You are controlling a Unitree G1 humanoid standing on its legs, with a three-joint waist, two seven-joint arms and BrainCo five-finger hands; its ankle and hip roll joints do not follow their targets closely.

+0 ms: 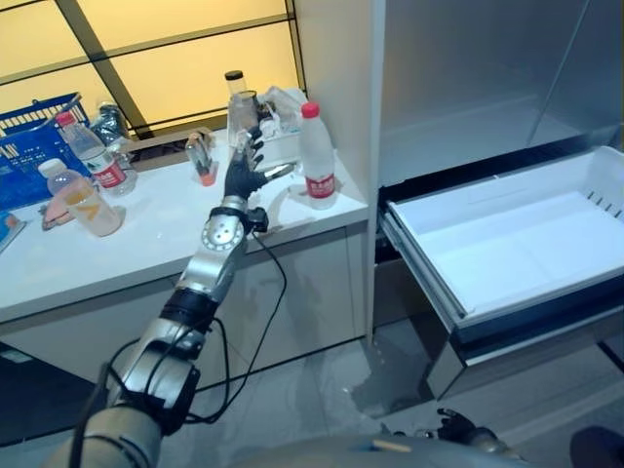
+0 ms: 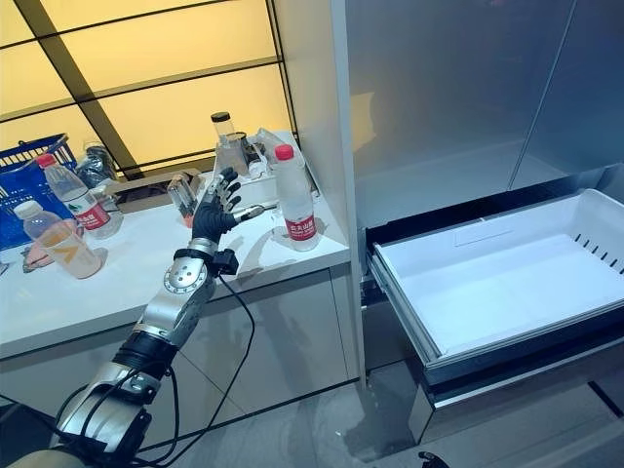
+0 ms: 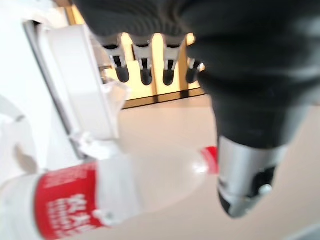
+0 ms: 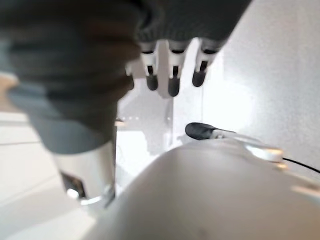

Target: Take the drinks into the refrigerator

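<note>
I see my left hand (image 2: 214,216) raised over the white counter (image 2: 107,283), fingers spread and nearly straight, thumb out toward the red-capped water bottle (image 2: 297,212), holding nothing. That bottle stands upright just beside the thumb, apart from it, on the side toward the refrigerator drawer (image 2: 487,283), which is pulled open. Farther from the bottle, past my hand, two more bottles stand near a blue basket (image 1: 29,146). My right hand (image 4: 170,65) hangs with relaxed fingers, empty.

White print on the bottle's (image 1: 317,156) red label (image 1: 320,184), too small to read.
</note>
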